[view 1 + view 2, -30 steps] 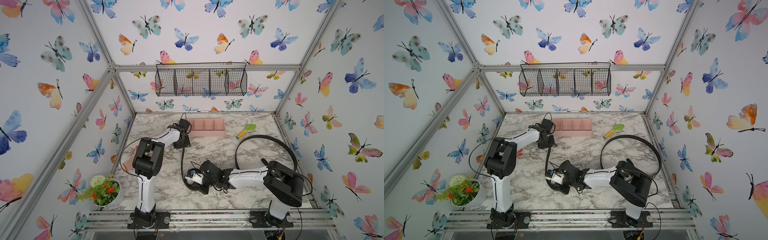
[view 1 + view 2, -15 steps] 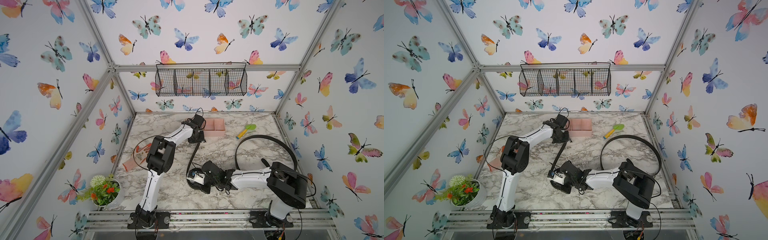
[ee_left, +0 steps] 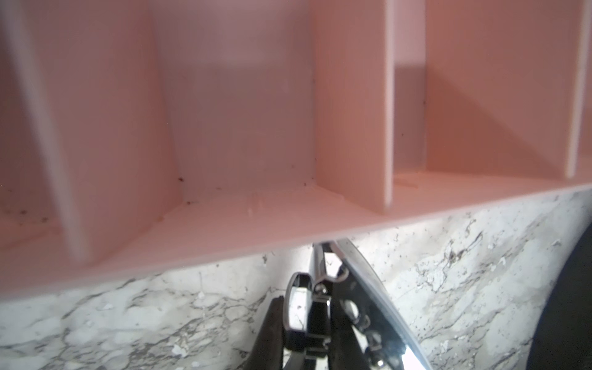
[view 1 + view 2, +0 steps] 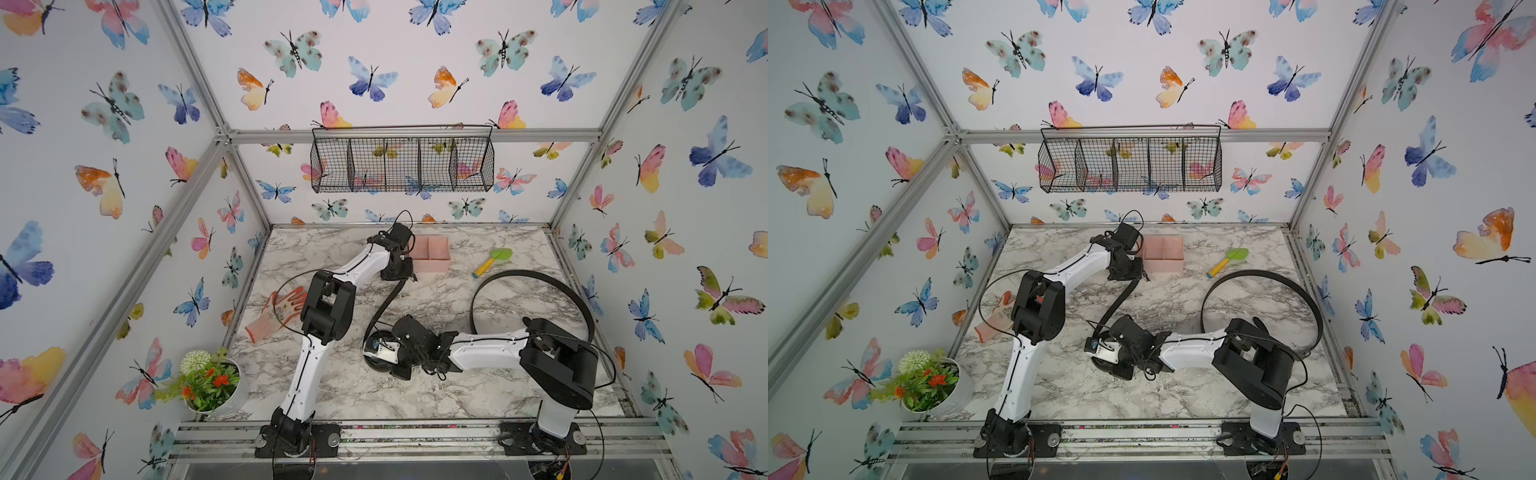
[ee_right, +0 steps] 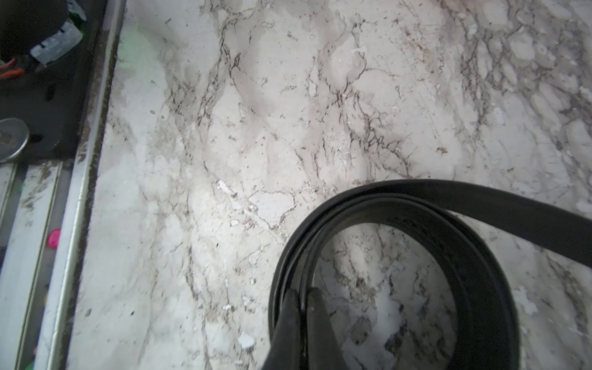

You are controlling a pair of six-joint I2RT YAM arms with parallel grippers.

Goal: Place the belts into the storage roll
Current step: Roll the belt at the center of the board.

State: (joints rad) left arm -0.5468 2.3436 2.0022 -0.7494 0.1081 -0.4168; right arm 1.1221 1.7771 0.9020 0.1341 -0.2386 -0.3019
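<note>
One belt (image 4: 386, 303) runs from my left gripper (image 4: 401, 272) down to a coil on the marble under my right gripper (image 4: 380, 353). The left gripper (image 3: 307, 320) is shut on its silver buckle (image 3: 301, 304), just in front of the pale pink storage roll (image 4: 436, 264), whose front rim (image 3: 224, 243) fills the left wrist view. The right gripper (image 5: 302, 307) is shut on the coiled strap (image 5: 448, 230). The second belt (image 4: 536, 275) lies in a wide loop at the right, seen in both top views (image 4: 1266, 274).
A green and yellow toy shovel (image 4: 492, 259) lies right of the tray. An orange glove (image 4: 282, 307) is at the left edge, a flower pot (image 4: 212, 382) at the front left. A black wire basket (image 4: 403, 160) hangs on the back wall.
My left arm has swung right along the tray's front with the buckle end, drawing the strap out straighter. The right gripper has stayed on the coil.
</note>
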